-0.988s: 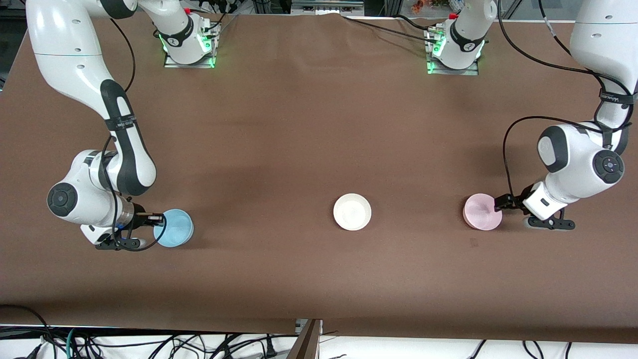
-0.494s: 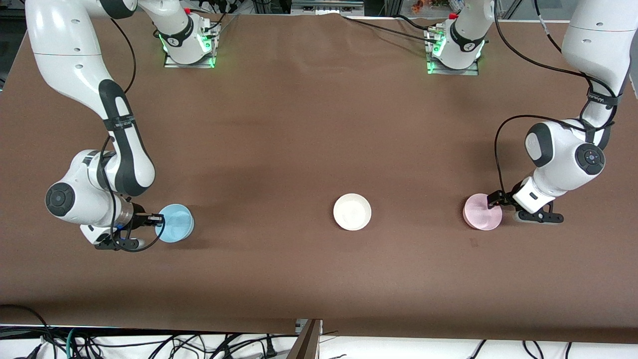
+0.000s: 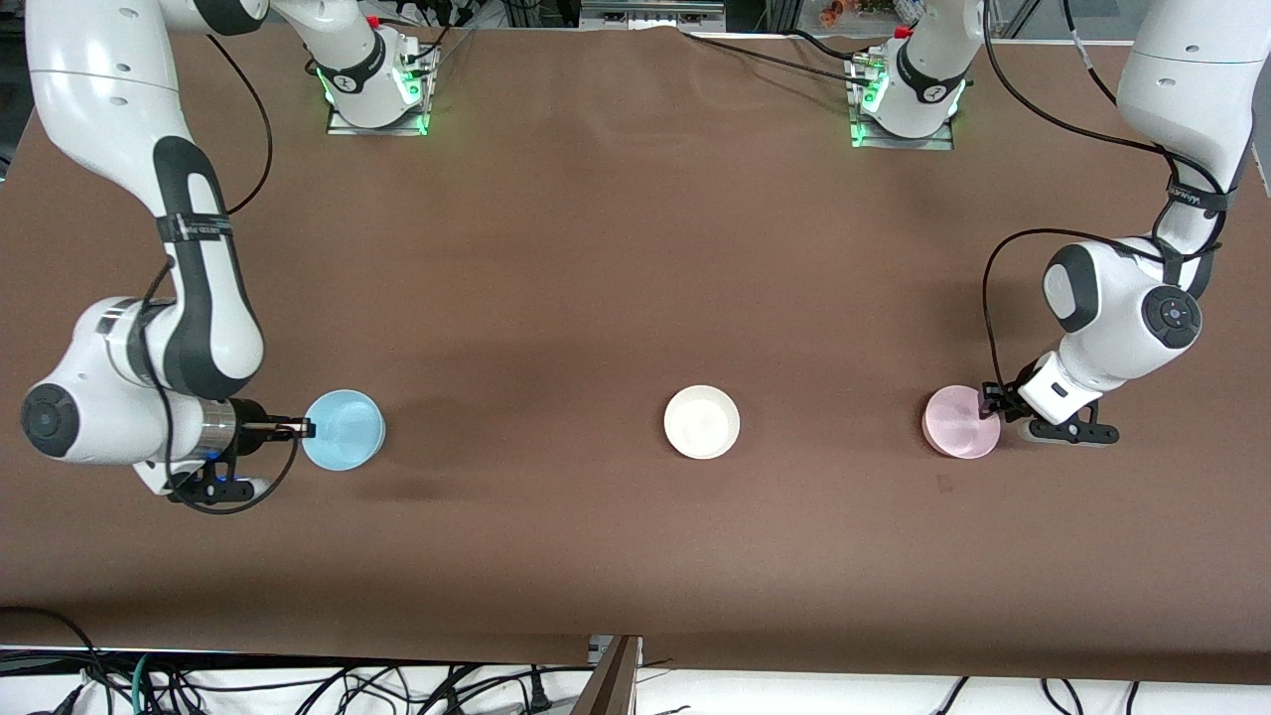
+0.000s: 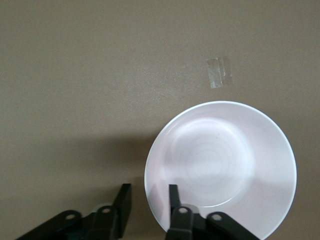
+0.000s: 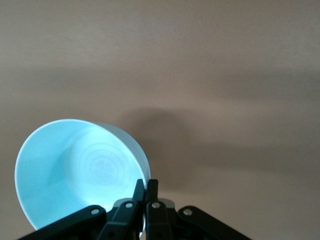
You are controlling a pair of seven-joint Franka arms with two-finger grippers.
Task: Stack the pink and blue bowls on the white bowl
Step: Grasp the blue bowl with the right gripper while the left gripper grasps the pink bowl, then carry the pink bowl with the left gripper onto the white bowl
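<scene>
The blue bowl [image 3: 343, 429] hangs tilted just above the table at the right arm's end, held by its rim in my shut right gripper [image 3: 303, 429]. The right wrist view shows the bowl [image 5: 75, 170] and the gripper [image 5: 145, 187] pinching its wall. The white bowl [image 3: 702, 422] sits on the table midway between the arms. The pink bowl [image 3: 959, 422] sits at the left arm's end. My left gripper [image 3: 991, 405] is open astride its rim. In the left wrist view one finger [image 4: 173, 197] is inside the pink bowl [image 4: 220, 165] and the other finger [image 4: 124, 200] is outside.
A small piece of clear tape [image 4: 220, 71] lies on the brown table [image 3: 596, 248] near the pink bowl, nearer to the front camera [image 3: 944, 484]. Cables hang along the table's front edge.
My right gripper has lifted the blue bowl off the table, tilting it. My left gripper has come down over the pink bowl's rim. Pink and white bowls have not moved.
</scene>
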